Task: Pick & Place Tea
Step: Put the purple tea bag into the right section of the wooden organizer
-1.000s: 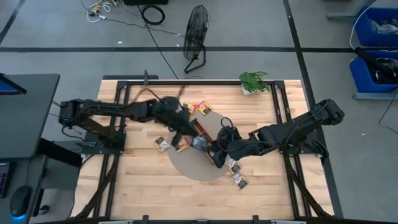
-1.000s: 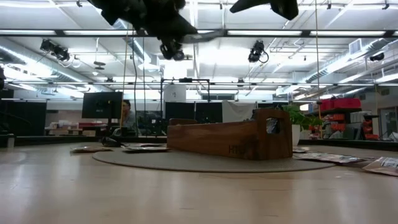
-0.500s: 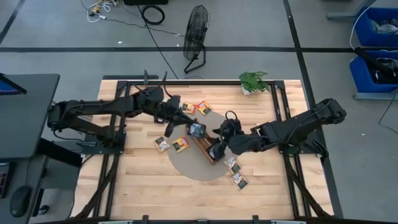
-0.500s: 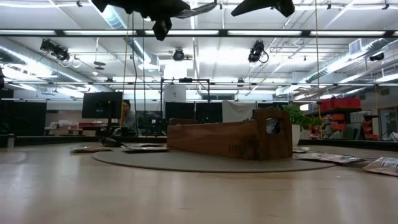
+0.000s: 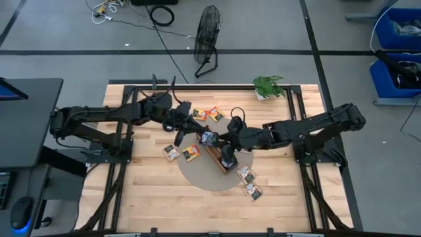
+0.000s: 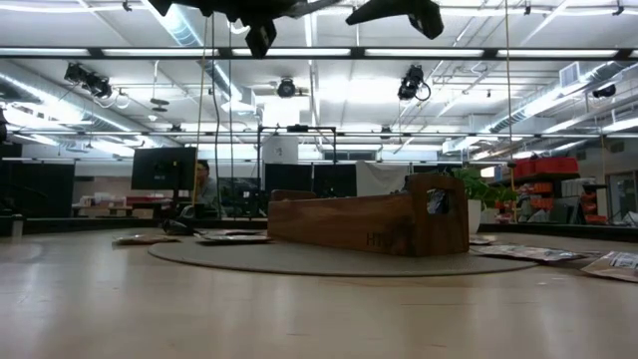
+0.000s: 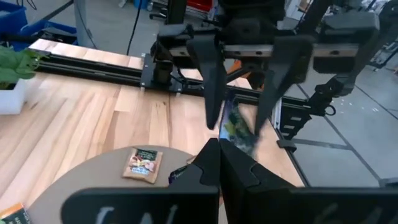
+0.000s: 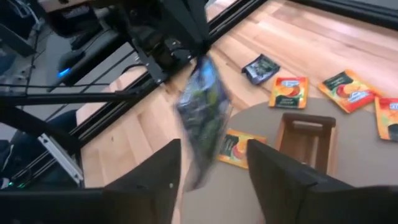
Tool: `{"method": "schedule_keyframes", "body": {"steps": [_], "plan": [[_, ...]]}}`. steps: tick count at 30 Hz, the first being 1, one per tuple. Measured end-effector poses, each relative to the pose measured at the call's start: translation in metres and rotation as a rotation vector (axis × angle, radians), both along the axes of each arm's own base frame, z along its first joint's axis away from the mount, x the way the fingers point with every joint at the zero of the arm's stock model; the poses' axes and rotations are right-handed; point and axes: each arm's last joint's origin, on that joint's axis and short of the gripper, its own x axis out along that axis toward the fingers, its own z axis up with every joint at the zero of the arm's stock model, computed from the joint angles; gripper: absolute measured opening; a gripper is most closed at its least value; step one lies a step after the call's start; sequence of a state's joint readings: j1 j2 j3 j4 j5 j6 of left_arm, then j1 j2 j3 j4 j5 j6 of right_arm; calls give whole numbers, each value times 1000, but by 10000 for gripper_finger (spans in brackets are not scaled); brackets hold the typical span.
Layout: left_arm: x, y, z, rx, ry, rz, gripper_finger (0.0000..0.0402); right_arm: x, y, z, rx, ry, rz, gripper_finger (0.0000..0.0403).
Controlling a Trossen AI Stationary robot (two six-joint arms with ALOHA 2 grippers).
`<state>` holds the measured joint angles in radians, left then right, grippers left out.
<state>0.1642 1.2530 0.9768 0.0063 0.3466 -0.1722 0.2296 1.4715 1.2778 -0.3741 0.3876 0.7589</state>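
Note:
My left gripper (image 5: pixel 199 131) is shut on a dark tea sachet (image 5: pixel 208 137) and holds it in the air over the far end of the wooden tray (image 5: pixel 222 153), which stands on the round mat (image 5: pixel 207 176). My right gripper (image 8: pixel 214 168) faces it from the table's right, open. Its two fingers stand either side of the sachet (image 8: pixel 202 115); whether they touch it I cannot tell. In the left wrist view the sachet (image 7: pixel 240 127) shows between the right gripper's fingers (image 7: pixel 214 87). Other tea sachets (image 5: pixel 192 153) lie flat on the mat and table. My left gripper pinches one end of the dark sachet (image 7: pixel 227 142) between its two shut fingertips. The fingers come from the table's left, slanting a little downward. The sachet juts out beyond the tips and droops tilted (image 8: pixel 205 93), lifted clear of tray and mat.
Orange sachets (image 5: pixel 215 114) lie at the mat's far edge, two more (image 5: pixel 171 153) on its left, and two (image 5: pixel 248 182) on the near right. A potted plant (image 5: pixel 268 86) stands at the far edge. In the low view the tray (image 6: pixel 369 224) stands far beneath both arms.
My left gripper has risen with the dark sachet, lifting it well above the tray, then held still. My right gripper has moved toward the far edge, up to the sachet.

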Motion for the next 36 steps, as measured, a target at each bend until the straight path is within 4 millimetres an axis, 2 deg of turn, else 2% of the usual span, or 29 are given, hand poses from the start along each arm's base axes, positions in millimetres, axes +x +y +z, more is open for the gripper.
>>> {"method": "schedule_keyframes", "body": {"steps": [4, 8, 10, 15, 21, 27, 31, 36], "plan": [[0, 0, 0, 0, -1, 0, 0, 2, -3, 2, 0, -16, 6, 111], [0, 0, 0, 3, -1, 11, 0, 2, -5, 2, -3, -16, 5, 31], [0, 1, 0, 5, -1, 19, 0, 2, -5, 2, -5, -14, 16, 9], [0, 1, 0, 7, -3, 20, 24, 1, -5, 0, 65, 3, 26, 5], [-2, 2, -1, 16, 11, 14, 91, -10, -7, 2, 175, 58, 45, 3], [-13, 4, -13, -36, 186, 21, 152, -21, -19, 0, 377, 193, 102, 1], [-23, 2, -18, -31, 284, 4, 167, -23, -27, -3, 481, 295, 125, 1], [-30, 1, -19, -33, 323, -2, 161, -24, -40, -10, 575, 415, 127, 1]]}}
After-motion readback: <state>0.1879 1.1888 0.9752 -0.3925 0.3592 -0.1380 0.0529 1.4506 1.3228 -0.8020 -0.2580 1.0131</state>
